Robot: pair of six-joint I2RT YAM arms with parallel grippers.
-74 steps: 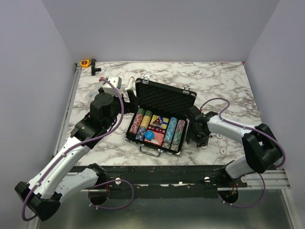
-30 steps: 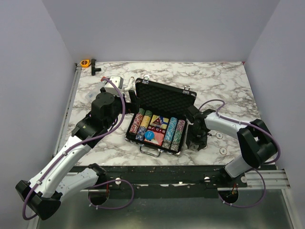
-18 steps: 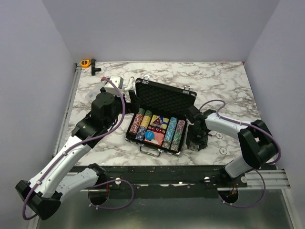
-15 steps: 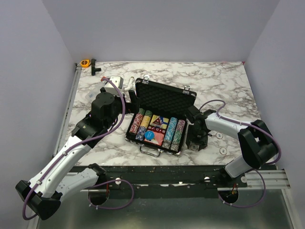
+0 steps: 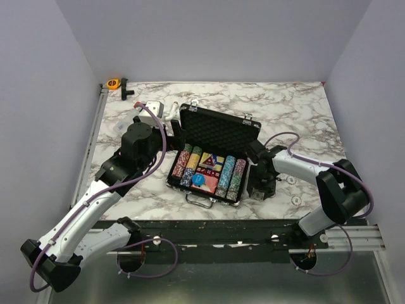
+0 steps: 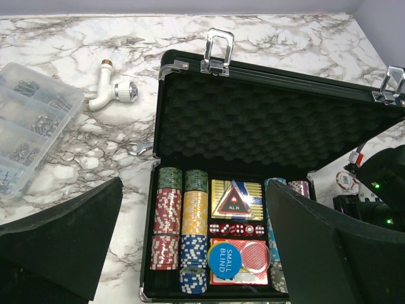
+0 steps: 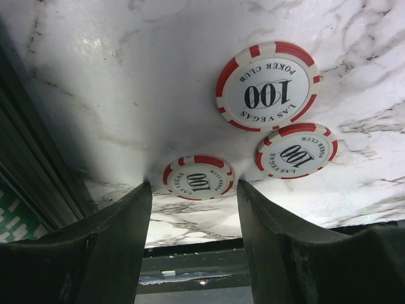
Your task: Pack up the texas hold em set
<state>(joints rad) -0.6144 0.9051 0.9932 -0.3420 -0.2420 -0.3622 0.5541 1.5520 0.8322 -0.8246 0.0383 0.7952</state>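
The marble table (image 5: 304,114) holds the open black briefcase (image 5: 218,134) at its centre, with the chip rows (image 6: 183,215) and red card deck (image 6: 254,258) already seated. The step in hand looks like gathering loose chips lying at the case's 3 o'clock.

The left gripper (image 6: 193,187) hovers at the case's 10 o'clock, spread wide and empty. The right gripper (image 7: 193,185) stands half-wide, straddling one 100 chip (image 7: 197,178). Two further chips (image 7: 269,85) lie toward its 1 o'clock.

The next move calls for closing on a thin, flat disc and lifting it into a row. Whether the pads touch the chip is unclear, and the left gripper's finger hides the case's right-hand rows.
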